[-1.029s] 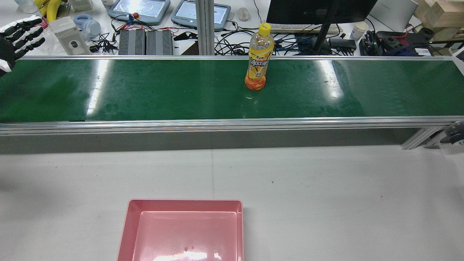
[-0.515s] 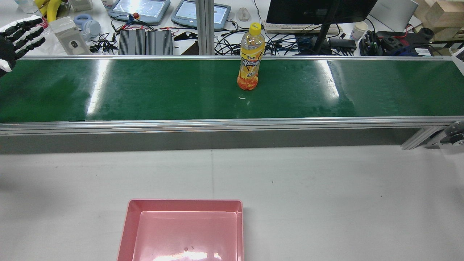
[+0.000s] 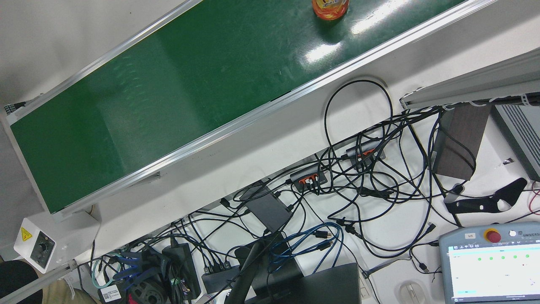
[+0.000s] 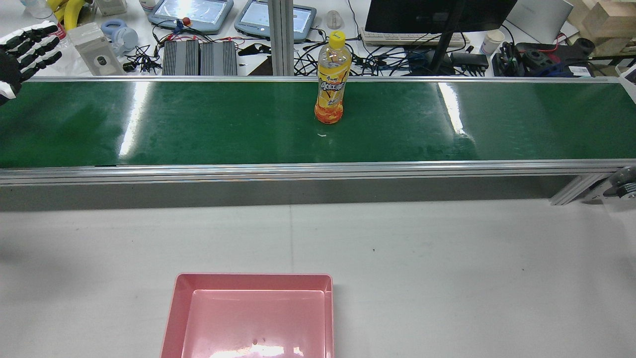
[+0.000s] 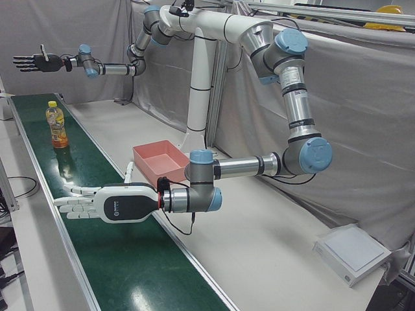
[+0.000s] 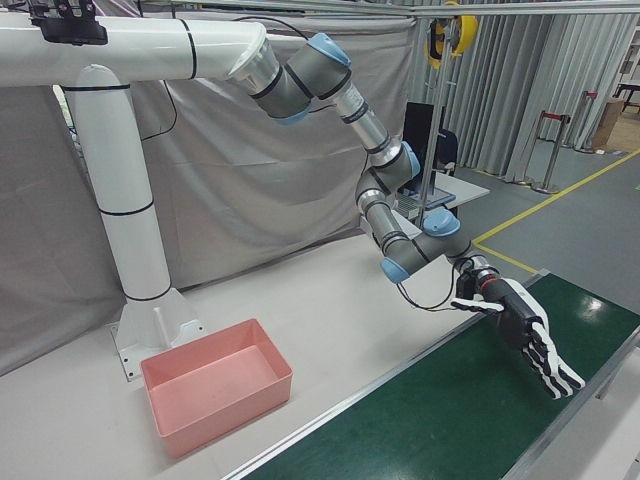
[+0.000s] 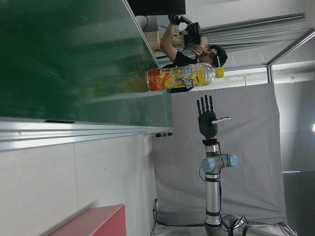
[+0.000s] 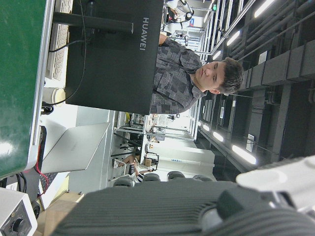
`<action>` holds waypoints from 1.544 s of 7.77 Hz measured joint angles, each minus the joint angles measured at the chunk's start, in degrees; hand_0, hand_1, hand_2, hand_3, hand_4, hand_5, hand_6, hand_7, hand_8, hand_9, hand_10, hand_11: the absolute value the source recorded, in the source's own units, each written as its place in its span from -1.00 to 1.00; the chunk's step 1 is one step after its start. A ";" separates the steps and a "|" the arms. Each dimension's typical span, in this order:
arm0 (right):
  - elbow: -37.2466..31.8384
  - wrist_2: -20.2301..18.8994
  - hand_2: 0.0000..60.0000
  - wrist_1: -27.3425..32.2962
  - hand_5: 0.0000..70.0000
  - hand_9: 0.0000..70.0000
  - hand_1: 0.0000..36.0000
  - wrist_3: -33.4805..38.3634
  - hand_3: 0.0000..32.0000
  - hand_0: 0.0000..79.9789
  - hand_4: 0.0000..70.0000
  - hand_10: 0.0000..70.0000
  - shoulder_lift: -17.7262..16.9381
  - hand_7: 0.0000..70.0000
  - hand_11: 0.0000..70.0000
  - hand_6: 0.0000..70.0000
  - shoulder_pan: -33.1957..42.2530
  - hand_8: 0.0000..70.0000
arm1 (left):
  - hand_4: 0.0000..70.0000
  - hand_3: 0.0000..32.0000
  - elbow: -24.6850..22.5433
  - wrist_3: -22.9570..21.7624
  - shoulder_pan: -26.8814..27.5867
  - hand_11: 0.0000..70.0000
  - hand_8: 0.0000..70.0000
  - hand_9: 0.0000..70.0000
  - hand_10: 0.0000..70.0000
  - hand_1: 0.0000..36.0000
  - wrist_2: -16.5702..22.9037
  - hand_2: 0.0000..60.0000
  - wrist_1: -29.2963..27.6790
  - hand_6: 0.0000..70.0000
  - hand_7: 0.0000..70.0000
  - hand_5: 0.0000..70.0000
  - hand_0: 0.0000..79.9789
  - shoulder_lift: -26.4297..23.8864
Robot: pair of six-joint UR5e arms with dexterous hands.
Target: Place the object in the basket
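Observation:
An orange drink bottle [image 4: 330, 84] with a yellow cap stands upright near the middle of the green conveyor belt [image 4: 198, 124]. It also shows in the front view [image 3: 330, 8], the left-front view [image 5: 57, 124] and the left hand view [image 7: 182, 78]. The empty pink basket [image 4: 253, 276] sits on the white table on the robot's side of the belt [image 5: 146, 165] [image 6: 240, 405]. My left hand [image 4: 25, 49] is open and empty, held on edge over the belt's left end [image 5: 107, 204], far from the bottle. My right hand [image 6: 520, 335] is open and empty over the right end [image 5: 32, 63] [image 7: 206, 118].
Aluminium rails edge the belt. Behind it is a cluttered desk with a monitor [image 4: 437, 15], teach pendants [image 4: 191, 12] and many cables. A person stands beyond the belt's right end in the hand views [image 8: 197, 73]. The arms' white pedestal [image 6: 130, 250] stands behind the basket.
The bottle has moved left along the belt in the rear view, toward my left hand, still upright. Both hands have stayed where they were.

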 measured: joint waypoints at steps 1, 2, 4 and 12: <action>0.00 0.00 -1.00 0.00 -1.00 -1.00 -1.00 0.00 -1.00 -1.00 -1.00 -1.00 0.00 -1.00 -1.00 -1.00 0.00 -1.00 | -0.70 -0.99 0.00 0.00 0.02 -0.81 -0.91 -0.91 -0.89 -0.84 0.00 -1.00 0.00 -1.00 -1.00 -0.57 0.39 -0.01; 0.00 0.00 -1.00 0.00 -1.00 -1.00 -1.00 0.00 -1.00 -1.00 -1.00 -1.00 0.00 -1.00 -1.00 -1.00 0.00 -1.00 | -0.70 -0.98 0.00 0.00 0.06 -0.82 -0.91 -0.91 -0.90 -0.84 0.00 -1.00 0.00 -1.00 -1.00 -0.59 0.40 0.00; 0.00 0.00 -1.00 0.00 -1.00 -1.00 -1.00 0.00 -1.00 -1.00 -1.00 -1.00 0.00 -1.00 -1.00 -1.00 0.00 -1.00 | -0.69 -0.98 0.00 0.00 0.08 -0.82 -0.91 -0.91 -0.90 -0.84 0.00 -1.00 0.06 -1.00 -1.00 -0.59 0.40 -0.03; 0.00 0.00 -1.00 0.00 -1.00 -1.00 -1.00 0.00 -1.00 -1.00 -1.00 -1.00 0.00 -1.00 -1.00 -1.00 0.00 -1.00 | -0.69 -0.99 0.00 0.00 0.52 -0.80 -0.91 -0.91 -0.88 -0.86 0.00 -1.00 0.25 -1.00 -1.00 -0.57 0.39 -0.12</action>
